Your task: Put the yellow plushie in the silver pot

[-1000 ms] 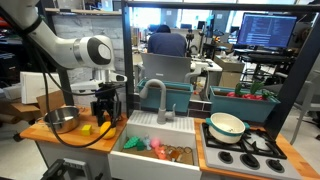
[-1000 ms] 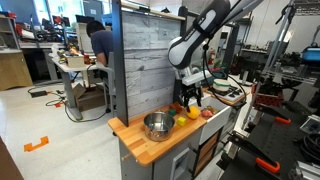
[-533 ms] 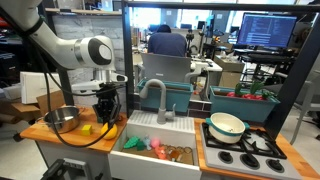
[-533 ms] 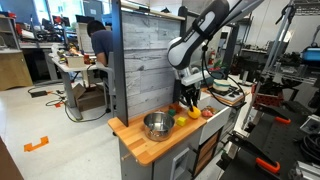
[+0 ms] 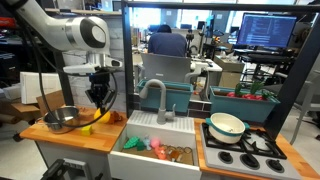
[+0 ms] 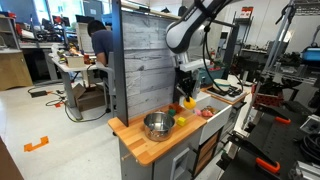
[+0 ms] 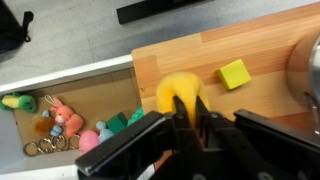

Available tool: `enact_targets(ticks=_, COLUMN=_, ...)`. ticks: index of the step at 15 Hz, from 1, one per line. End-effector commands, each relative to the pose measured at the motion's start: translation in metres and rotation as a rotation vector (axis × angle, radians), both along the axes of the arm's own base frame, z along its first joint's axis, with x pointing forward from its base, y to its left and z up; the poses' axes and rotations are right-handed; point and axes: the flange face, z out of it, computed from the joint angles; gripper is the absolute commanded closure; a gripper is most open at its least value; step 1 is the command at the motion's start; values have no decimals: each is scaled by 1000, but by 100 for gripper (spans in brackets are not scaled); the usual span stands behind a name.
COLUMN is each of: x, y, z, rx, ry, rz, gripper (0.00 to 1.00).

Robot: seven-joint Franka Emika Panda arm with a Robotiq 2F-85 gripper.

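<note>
While the yellow plushie [image 7: 172,88] hangs pinched between the fingers of the gripper [image 7: 190,102], it is held in the air above the wooden counter [image 7: 250,45], apart from the silver pot [image 5: 61,119] standing there. A small yellow block [image 7: 235,73] lies on the wood near the sink [image 7: 95,88].

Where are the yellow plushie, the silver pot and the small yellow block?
yellow plushie [image 7: 174,85]: wrist view, its rounded top.
silver pot [image 6: 157,134]: an exterior view, its front wall.
small yellow block [image 7: 235,73]: wrist view, its top face.
</note>
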Motion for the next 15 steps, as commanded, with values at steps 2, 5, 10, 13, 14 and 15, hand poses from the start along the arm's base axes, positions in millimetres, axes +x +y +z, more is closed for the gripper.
enact_targets(ticks=2, x=-30, y=20, z=96, rx=154, ry=-52, rz=148, gripper=97)
enact_targets(ticks=5, x=-58, y=41, z=141, rx=245, ry=-29, rz=273, gripper=97)
enact_targets(ticks=10, x=-106, y=80, z=182, rx=394, ry=11, rz=480, gripper=97)
enact_targets(ticks=13, x=-129, y=99, z=189, rx=321, ry=-103, rz=498, gripper=97)
enact_targets(ticks=14, x=-135, y=106, z=191, rx=307, ry=-160, rz=503, gripper=97)
enact_targets(ticks=15, x=-139, y=112, z=192, rx=291, ry=-216, rz=512, gripper=97)
